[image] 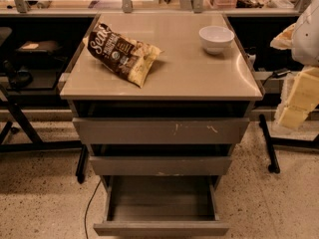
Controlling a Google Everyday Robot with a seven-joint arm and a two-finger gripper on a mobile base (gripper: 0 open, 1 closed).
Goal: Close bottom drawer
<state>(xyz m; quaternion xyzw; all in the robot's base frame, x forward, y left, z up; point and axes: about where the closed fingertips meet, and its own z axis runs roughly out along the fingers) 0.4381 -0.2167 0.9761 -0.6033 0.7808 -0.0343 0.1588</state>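
The bottom drawer (160, 228) is a grey-brown metal drawer with a plain, thin front. It stands pulled far out of the cabinet at the bottom of the camera view, and its inside looks empty. My gripper (298, 99) shows as pale yellowish parts at the right edge, below the white arm (309, 31). It hangs beside the cabinet well above the height of the cabinet top, well above and to the right of the bottom drawer, touching nothing.
The top drawer (160, 131) with white scratches and the middle drawer (160, 166) stick out slightly. A brown snack bag (122, 54) and a white bowl (216, 38) lie on the cabinet top (189, 78). A black cable (89, 208) runs on the floor at left. A black stand leg (269, 146) is at right.
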